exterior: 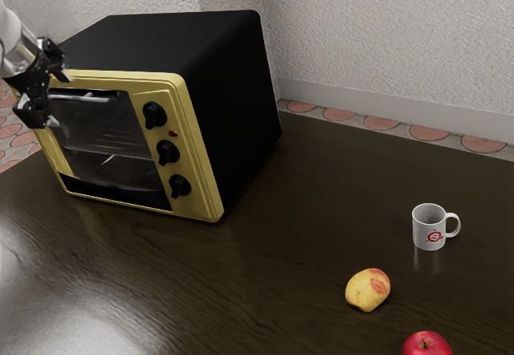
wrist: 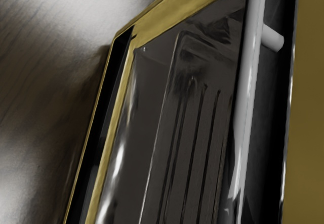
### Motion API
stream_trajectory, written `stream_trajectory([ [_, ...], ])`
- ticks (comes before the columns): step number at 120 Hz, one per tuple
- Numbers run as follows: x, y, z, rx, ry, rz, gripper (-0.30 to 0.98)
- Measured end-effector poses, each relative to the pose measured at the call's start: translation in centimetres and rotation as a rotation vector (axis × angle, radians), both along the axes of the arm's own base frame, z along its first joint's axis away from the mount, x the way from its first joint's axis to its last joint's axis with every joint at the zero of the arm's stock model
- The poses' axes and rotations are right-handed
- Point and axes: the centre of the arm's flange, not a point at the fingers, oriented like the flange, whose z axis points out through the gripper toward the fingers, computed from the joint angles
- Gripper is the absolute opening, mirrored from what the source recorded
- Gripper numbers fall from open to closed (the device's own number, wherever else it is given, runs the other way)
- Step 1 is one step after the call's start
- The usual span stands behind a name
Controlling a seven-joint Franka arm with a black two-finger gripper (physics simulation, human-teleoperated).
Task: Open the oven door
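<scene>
Over at the exterior view's left, the gripper (exterior: pixel 58 98) has its jaws spread near the handle (exterior: pixel 87 96). I'd straddle that bar squarely before squeezing, then ease the oven door (exterior: pixel 112 134), on the front beside the knobs (exterior: pixel 167 152), outward and down.

Reached in from the exterior view's upper left with a white and silver robot arm (exterior: pixel 10 35), slanting downward. Held a black two-finger gripper (exterior: pixel 58 98) raised near the dark wooden table's (exterior: pixel 281 210) edge at that view's left, with fingers spread apart, one above the other.
</scene>
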Motion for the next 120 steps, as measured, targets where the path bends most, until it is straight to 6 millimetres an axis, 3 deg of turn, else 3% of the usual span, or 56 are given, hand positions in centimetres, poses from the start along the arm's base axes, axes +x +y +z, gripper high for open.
stream_trajectory([
  [38, 0.6, 0.5, -0.9, 0.003, -0.003, -0.029, 0.69],
  [93, 1.4, 1.7, -4.8, -0.050, 0.018, -0.039, 0.68],
  [120, -1.3, 1.2, -7.1, -0.079, 0.031, -0.019, 0.68],
])
